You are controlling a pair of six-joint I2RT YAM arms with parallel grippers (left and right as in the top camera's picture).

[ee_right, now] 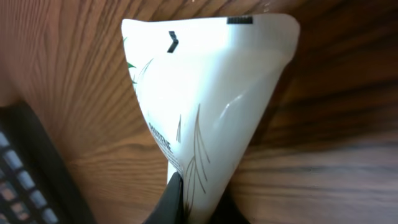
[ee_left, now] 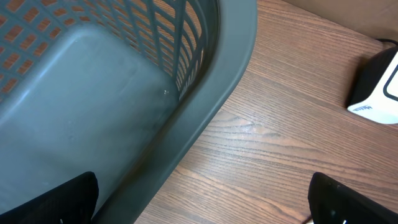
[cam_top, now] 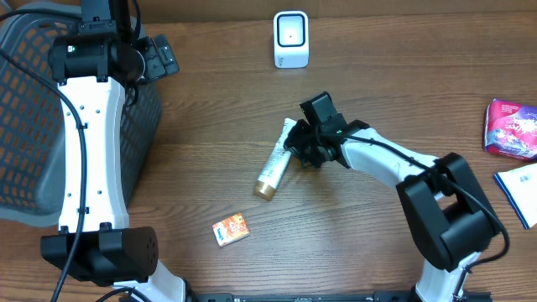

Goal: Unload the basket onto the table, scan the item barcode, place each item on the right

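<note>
So the right hand was pinched shut on the white tube, fingers nearly together with the soft body squashed thin between them. From its wrist camera the tube fanned out from the grip to the flat crimped end, with a leafy print and some lettering I couldn't read. No barcode that I could make out.

From above, the tube lay tilted on the counter roughly mid-scene, gold cap pointing toward the robot, crimped end toward the scanner, which stood well apart at the far edge. Whether it was lifted yet or lying flat, I couldn't tell.

My guess: it's light, soft and glossy, so it'll dent and might twist or slide in a pinch like that. Grabbing closer to the stiffer shoulder by the cap would probably hold steadier than the floppy middle.

Further out, the left hand hung with its fingers spread wide and nothing in them, over the rim of the grey basket. A small orange box lay near the front.
</note>
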